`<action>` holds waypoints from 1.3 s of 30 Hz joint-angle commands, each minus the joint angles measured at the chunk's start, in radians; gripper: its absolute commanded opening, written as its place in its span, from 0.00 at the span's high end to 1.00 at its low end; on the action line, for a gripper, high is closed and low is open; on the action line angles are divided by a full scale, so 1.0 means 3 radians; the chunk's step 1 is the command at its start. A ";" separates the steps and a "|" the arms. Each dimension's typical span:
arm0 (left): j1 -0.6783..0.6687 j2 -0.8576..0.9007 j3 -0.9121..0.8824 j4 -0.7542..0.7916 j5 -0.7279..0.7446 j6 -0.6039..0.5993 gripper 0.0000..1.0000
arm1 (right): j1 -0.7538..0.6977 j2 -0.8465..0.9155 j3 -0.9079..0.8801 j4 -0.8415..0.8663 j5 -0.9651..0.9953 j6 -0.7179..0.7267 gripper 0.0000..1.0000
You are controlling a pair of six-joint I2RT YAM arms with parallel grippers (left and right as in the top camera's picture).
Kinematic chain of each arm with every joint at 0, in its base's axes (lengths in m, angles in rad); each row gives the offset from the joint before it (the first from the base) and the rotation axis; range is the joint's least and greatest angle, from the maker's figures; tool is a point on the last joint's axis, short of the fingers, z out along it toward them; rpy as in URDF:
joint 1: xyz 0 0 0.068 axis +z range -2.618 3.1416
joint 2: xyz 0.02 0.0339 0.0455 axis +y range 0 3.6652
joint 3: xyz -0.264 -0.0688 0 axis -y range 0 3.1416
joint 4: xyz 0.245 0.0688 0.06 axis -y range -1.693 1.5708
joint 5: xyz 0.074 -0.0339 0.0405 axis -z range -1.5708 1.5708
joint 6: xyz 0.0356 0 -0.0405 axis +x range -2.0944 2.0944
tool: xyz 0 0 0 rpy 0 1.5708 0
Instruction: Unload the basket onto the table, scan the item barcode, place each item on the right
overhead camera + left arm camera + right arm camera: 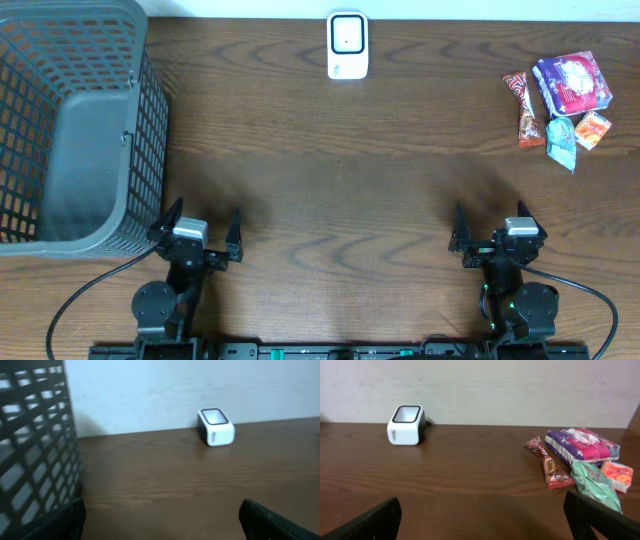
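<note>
**A:** How do the two claws stand?

**B:** The left claw [203, 224] has its jaws wide apart, and nothing is between them. The right claw [489, 226] is the same: jaws spread and gripping nothing. Both are raised above the desk at the near edge, well apart from each other.

**A:** What is closest to them?

**B:** Just beside the left claw, on its left, stands a grey basket [150, 120] with lattice walls. Near the right claw I see only bare wood.

**A:** And the items to scan?

**B:** They lie together in the far right corner of the desk, well apart from the right claw. There is a purple packet [572, 82], with a red-brown bar [524, 110] on its left side. In front of the purple one lie a teal packet [561, 140] and a small orange packet [593, 129], and these two touch each other. I cannot tell which face carries a barcode.

**A:** Where is the scanner?

**B:** The white scanner [347, 45] stands at the far edge of the desk, about the middle, close to the wall. Its dark window looks upward. It is well apart from the packets and from both claws.
</note>
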 commanded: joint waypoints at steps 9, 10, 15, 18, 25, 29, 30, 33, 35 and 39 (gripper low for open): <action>0.0017 -0.0031 -0.0019 -0.0271 -0.0572 -0.0454 0.02 | -0.0055 -0.0019 -0.0009 -0.0010 -0.0006 0.0023 0.01; 0.0017 -0.0031 -0.0019 -0.0278 -0.0590 -0.0450 0.02 | -0.0055 -0.0019 -0.0009 -0.0010 -0.0006 0.0023 0.01; 0.0017 -0.0031 -0.0019 -0.0281 -0.0576 -0.0411 0.02 | -0.0055 -0.0019 -0.0009 -0.0010 -0.0006 0.0023 0.01; 0.0017 -0.0031 -0.0019 -0.0282 -0.0571 -0.0393 0.02 | -0.0055 -0.0019 -0.0009 -0.0010 -0.0006 0.0023 0.01; 0.0014 -0.0031 -0.0019 -0.0284 -0.0529 -0.0273 0.02 | -0.0055 -0.0019 -0.0009 -0.0010 -0.0006 0.0023 0.01; 0.0014 -0.0031 -0.0019 -0.0284 -0.0528 -0.0273 0.02 | -0.0055 -0.0019 -0.0009 -0.0010 -0.0006 0.0023 0.01; 0.0014 -0.0031 -0.0019 -0.0282 -0.0526 -0.0277 0.02 | -0.0055 -0.0019 -0.0009 -0.0010 -0.0006 0.0023 0.01; 0.0014 -0.0031 -0.0019 -0.0270 -0.0529 -0.0298 0.02 | -0.0055 -0.0019 -0.0009 -0.0010 -0.0006 0.0023 0.01; 0.0014 -0.0031 -0.0019 -0.0270 -0.0529 -0.0298 0.02 | -0.0055 -0.0019 -0.0009 -0.0010 -0.0006 0.0023 0.01; 0.0014 -0.0031 -0.0019 -0.0268 -0.0529 -0.0298 0.02 | -0.0055 -0.0019 -0.0009 -0.0010 -0.0006 0.0023 0.01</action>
